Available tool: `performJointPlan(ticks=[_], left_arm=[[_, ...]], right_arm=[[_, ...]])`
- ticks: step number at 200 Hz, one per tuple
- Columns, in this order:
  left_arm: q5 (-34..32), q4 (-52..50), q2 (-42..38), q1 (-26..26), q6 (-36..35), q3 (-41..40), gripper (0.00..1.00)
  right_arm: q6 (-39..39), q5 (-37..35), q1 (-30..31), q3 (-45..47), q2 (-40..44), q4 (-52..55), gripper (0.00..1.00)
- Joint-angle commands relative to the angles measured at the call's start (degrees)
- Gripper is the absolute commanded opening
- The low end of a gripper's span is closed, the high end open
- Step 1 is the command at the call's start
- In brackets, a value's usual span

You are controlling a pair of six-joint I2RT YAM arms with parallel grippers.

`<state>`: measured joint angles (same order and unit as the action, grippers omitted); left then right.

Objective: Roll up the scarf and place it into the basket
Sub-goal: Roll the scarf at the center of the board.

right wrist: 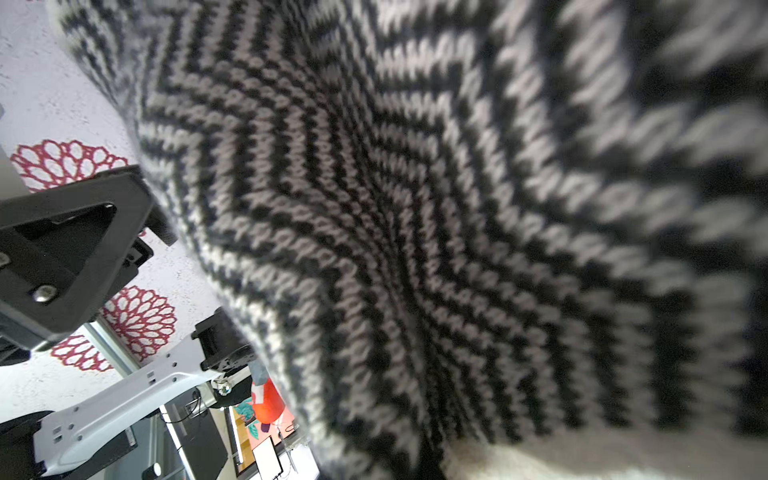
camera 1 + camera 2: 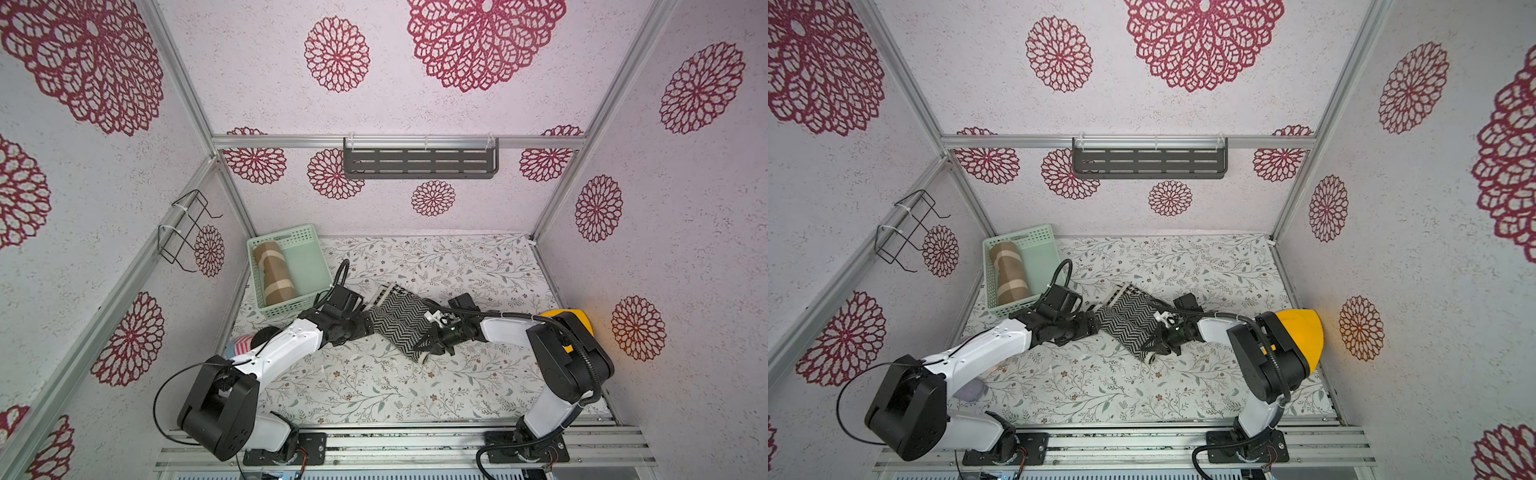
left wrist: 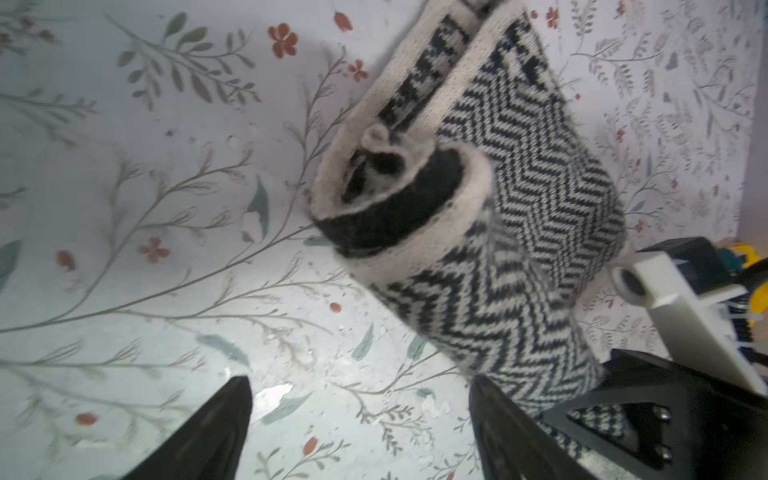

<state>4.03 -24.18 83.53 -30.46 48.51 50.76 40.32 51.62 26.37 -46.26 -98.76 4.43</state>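
Black-and-white zigzag knit is filling my right wrist view: the scarf [image 1: 415,208], only partly rolled up, is stretching across the middle of the floral bench [image 2: 457,266] between both arms, outside the basket [image 2: 305,237]. The right tool [image 2: 432,336] is clenching the scarf's fabric on its right side, toward the near end. The left tool [image 2: 365,322] is standing released, jaws spread wide just beside the scarf's left side, gripping nothing. The mint-green basket is sitting at the bench's far left corner, holding a brown roll [image 2: 274,270] with tan bands.
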Motion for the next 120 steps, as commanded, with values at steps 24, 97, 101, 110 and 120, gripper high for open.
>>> performJointPlan(ticks=[24, 97, 101, 110, 120], left_arm=[[0.1, 11.8, 8.8, -1.8, 3.8, 4.4, 0.86], [-6.4, 7.9, 22.6, 0.1, 3.9, 13.0, 0.58], [-6.8, 7.0, 23.4, 0.1, 4.1, 13.9, 0.53], [-7.9, 4.6, 25.0, 0.1, 4.7, 15.6, 0.40], [-8.8, 1.4, 26.7, 0.1, 5.8, 17.6, 0.29]], right_arm=[[2.3, 4.0, -1.9, -0.8, -1.4, -2.2, 0.00], [2.2, 5.7, -3.3, -2.0, -3.5, -1.7, 0.06], [1.2, 5.0, -3.3, -2.5, -3.4, -0.2, 0.09], [-1.4, 2.8, -3.3, -3.6, -3.2, 3.2, 0.16], [-3.6, -0.3, -3.3, -4.5, -2.5, 6.3, 0.24]])
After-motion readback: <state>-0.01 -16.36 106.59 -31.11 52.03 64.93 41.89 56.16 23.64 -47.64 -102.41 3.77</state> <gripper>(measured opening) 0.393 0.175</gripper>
